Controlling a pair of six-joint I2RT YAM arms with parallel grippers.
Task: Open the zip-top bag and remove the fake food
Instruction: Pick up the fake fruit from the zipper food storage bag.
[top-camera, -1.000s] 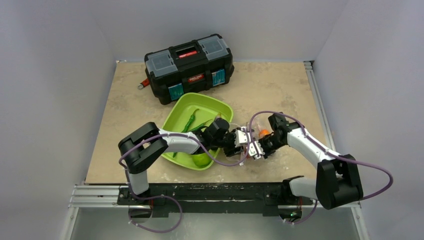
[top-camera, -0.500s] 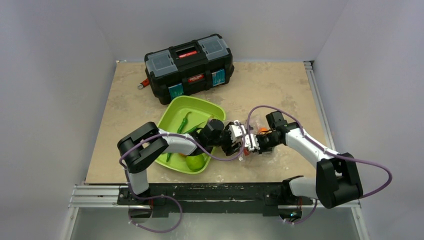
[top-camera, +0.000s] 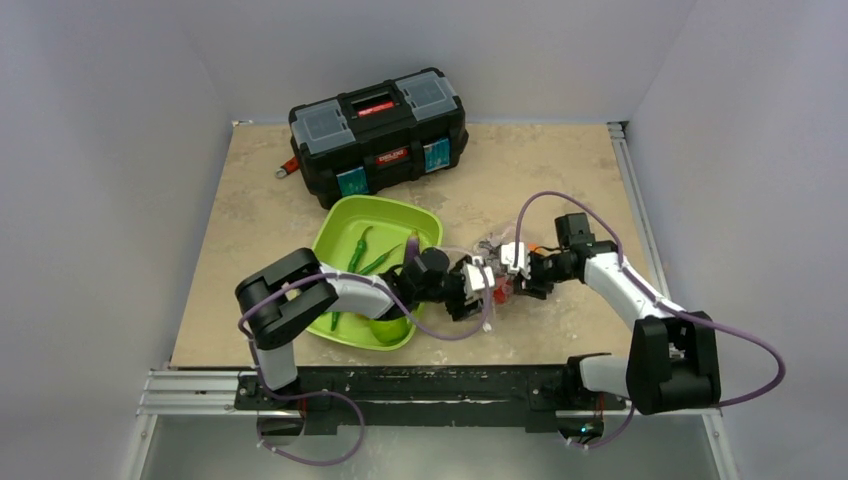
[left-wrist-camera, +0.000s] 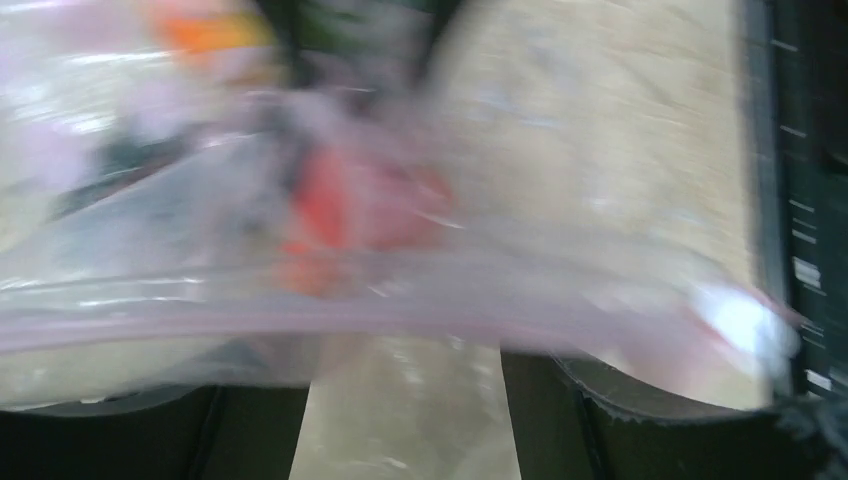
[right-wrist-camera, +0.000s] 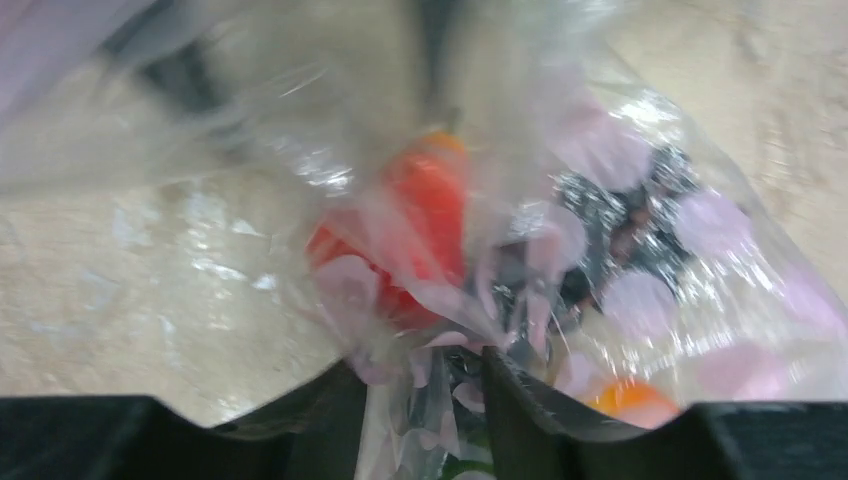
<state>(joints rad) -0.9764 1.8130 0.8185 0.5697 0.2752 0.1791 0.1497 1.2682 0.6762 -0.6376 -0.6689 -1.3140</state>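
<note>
Step in hand, by the look of it: pulling open the zip-top bag (top-camera: 497, 262), held between both arms well in front of the black toolbox (top-camera: 380, 130) and a little to its right, seemingly raised off the table (top-camera: 580, 180).

Right pincer (right-wrist-camera: 420, 382) opening around a bunched fold of clear film, with the red strawberry and dark berries of the fake food (right-wrist-camera: 430, 215) just beyond. Left pincer (left-wrist-camera: 405, 395) sitting under the pink zip strip; gripping or merely supporting, impossible to tell through the blur.

To do it well:
- Pinch one lip per side, right at the strip and never both layers together.
- Draw apart steadily along a line parallel to the toolbox front.
- Keep the mouth upward to avoid spilling.
- Avoid hauling on loose film, likely to stretch rather than unzip.

Against a second ago: green tray (top-camera: 385, 212) slid slightly leftward, still below the toolbox's middle. Right pincer carried closer to the toolbox, bag along with it.
</note>
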